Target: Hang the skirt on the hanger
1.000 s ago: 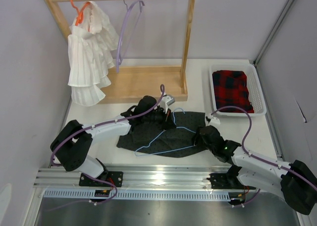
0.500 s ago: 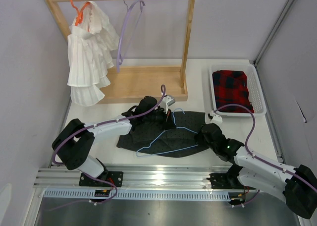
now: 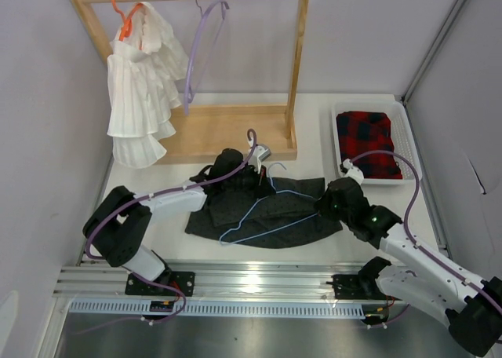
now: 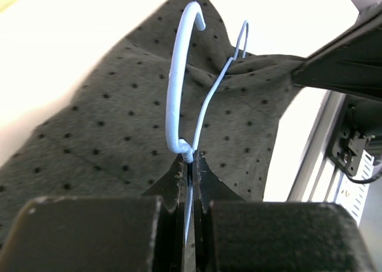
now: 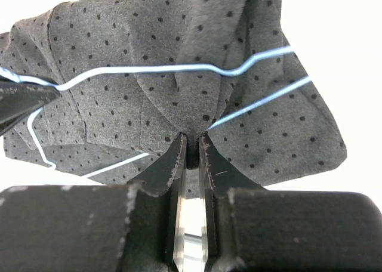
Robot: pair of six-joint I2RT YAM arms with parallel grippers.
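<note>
hanger (image 4: 172, 93) on skirt (image 3: 302, 195), rack (image 3: 227, 136) behind, tray (image 3: 409, 140) right

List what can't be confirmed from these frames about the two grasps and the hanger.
1. Top view: where the left hand grips the hanger is hidden under its own wrist.
2. Left wrist view: the hanger's bottom bar is cut off behind the fingers.
3. Right wrist view: the right hand pinches the skirt; its fingers hide how deep the fold sits and whether wire is caught too.
</note>
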